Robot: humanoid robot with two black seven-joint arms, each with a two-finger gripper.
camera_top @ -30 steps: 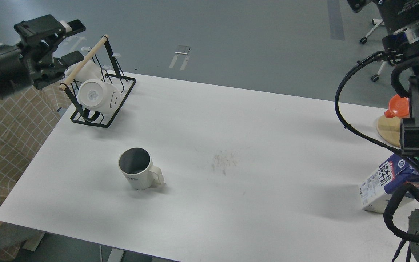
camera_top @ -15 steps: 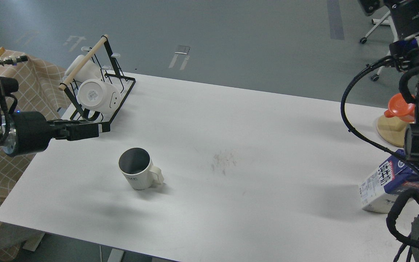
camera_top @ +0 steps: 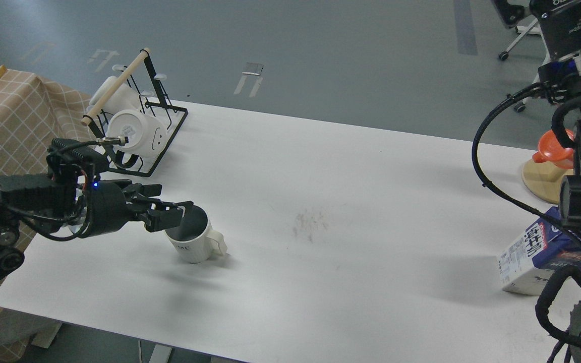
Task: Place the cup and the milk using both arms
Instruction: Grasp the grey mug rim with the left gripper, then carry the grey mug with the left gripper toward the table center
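Observation:
A white mug (camera_top: 195, 242) with a dark inside stands upright on the white table (camera_top: 351, 201), left of the middle, with its handle to the right. My left gripper (camera_top: 167, 205) comes in low from the left. It is open, and its fingertips (camera_top: 185, 206) are at the mug's left rim, overlapping it. A blue and white milk carton (camera_top: 535, 252) stands at the table's right edge, partly hidden behind my right arm. My right gripper (camera_top: 515, 11) is high at the top right, cut off by the frame edge, far from the carton.
A black wire rack (camera_top: 162, 132) with a wooden handle holds white mugs at the table's back left. A round wooden board (camera_top: 540, 179) with an orange object (camera_top: 553, 146) sits at the far right. A checked cloth (camera_top: 3, 126) covers a surface on the left.
My left arm has swung down from beside the rack and moved right to the mug's rim. The right arm has shifted slightly. The mug and carton have not moved.

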